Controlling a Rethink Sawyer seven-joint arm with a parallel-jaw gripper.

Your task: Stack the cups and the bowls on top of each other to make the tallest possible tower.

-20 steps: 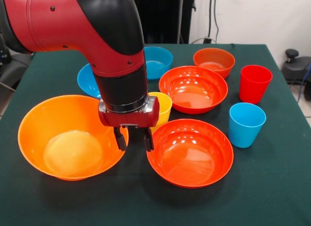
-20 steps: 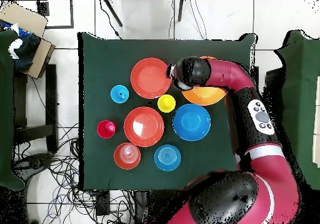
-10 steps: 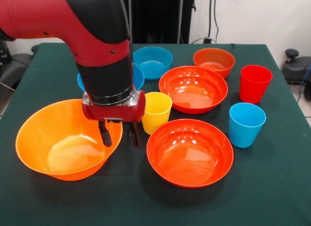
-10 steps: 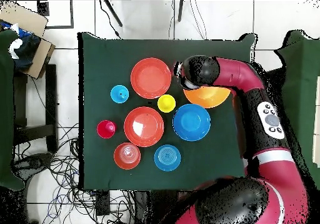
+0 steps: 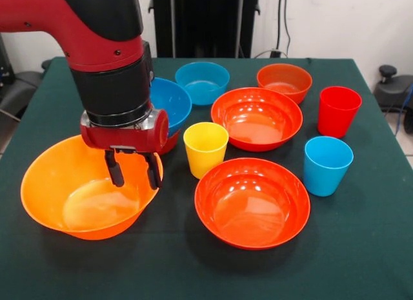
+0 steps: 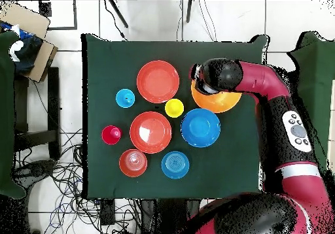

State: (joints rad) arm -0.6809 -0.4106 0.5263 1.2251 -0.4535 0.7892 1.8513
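Only the large blue bowl is stacked yet, on a red-orange bowl: every other cup and bowl sits singly on the green worktop (image 5: 361, 248), so the tower has a base. The end effector (image 5: 134, 173) hangs over the huge orange bowl (image 5: 77, 203), its two black fingers (image 5: 115, 172) spread apart and pointing down around the bowl's right rim, one finger inside the bowl and the other at or just outside the wall, gripping nothing as far as the front view shows. In the overhead view the arm's wrist covers part of that bowl (image 6: 219, 100). Just beside the end effector, toward the table's middle, stands the yellow cup (image 5: 205, 148), and behind the wrist is the large blue bowl (image 5: 169, 101), with something red-orange showing under its edge. Farther off lie the near wide red-orange bowl (image 5: 253, 203), the second wide red-orange bowl (image 5: 257, 118), the small blue bowl (image 5: 202, 82), a small red-orange bowl (image 5: 284, 82), the light blue cup (image 5: 327, 164) and the red cup (image 5: 338, 111). The step in hand looks like taking hold of the orange bowl by its rim. The next move calls for lowering until the wall sits squarely between the fingers, then pinching; the glossy wall slopes, so a shallow bite may slip and tip the bowl.
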